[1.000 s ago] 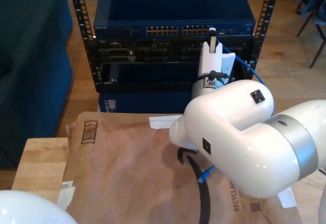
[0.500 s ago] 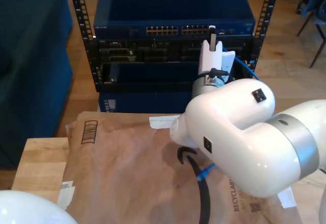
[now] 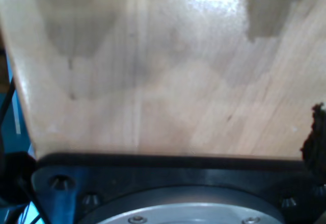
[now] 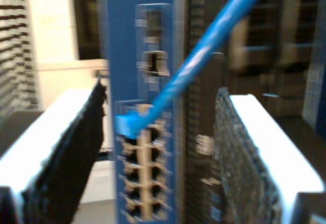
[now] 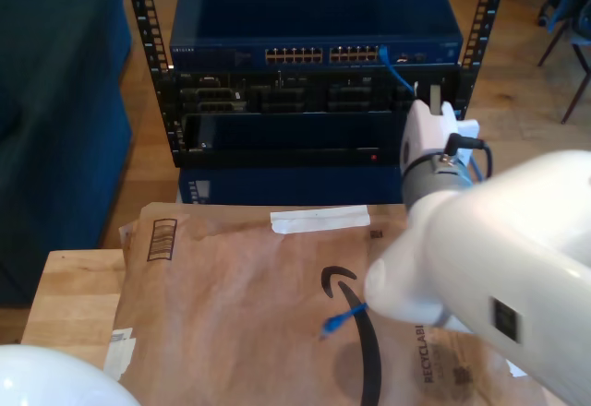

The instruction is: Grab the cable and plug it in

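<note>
Cable [image 5: 399, 78] plugged at one end into the blue switch [image 5: 314, 18] port row, far end on the exterior view's right; other plug lies on the brown paper [image 5: 249, 304]. My second gripper [image 4: 160, 147] open, jaws apart, cable between them untouched. My first gripper's state: open.

Camera arrangement: one exterior view and two wrist views.
The scene is seen by the exterior view from high behind the arms, facing the rack [image 5: 314, 65] across the paper-covered table [image 5: 240, 304]. The wooden tabletop [image 3: 163, 66] is viewed from very close by the first wrist view. The switch ports [image 4: 145, 178] are faced at close range by the second wrist view, and this port row [image 5: 323, 54] is shared with the exterior view.
</note>
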`<action>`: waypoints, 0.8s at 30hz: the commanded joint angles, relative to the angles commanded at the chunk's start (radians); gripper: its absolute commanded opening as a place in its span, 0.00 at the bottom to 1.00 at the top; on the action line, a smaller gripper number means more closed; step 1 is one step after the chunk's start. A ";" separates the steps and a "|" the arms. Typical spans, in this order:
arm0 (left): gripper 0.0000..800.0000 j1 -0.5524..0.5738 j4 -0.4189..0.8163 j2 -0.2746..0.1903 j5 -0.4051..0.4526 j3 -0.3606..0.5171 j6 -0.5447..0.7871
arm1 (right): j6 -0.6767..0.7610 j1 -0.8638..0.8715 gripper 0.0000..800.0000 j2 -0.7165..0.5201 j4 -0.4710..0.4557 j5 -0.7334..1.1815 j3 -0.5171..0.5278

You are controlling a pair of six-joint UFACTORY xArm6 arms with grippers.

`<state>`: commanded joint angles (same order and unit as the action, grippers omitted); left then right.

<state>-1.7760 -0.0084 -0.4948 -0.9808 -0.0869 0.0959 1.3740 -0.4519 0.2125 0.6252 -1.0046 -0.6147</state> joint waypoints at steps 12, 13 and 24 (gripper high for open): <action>1.00 0.000 0.000 0.000 0.000 0.000 0.000 | -0.005 0.354 0.69 -0.422 -0.397 0.594 0.117; 1.00 0.000 0.000 0.000 0.000 0.000 0.000 | -0.011 0.399 0.72 -0.463 -0.456 0.677 0.118; 1.00 0.000 0.000 0.000 0.000 0.000 0.000 | -0.152 0.799 1.00 -0.589 -0.744 1.201 0.014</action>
<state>-1.7760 -0.0084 -0.4948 -0.9808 -0.0869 0.0959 1.2221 0.3475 -0.3767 -0.1189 0.1968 -0.6009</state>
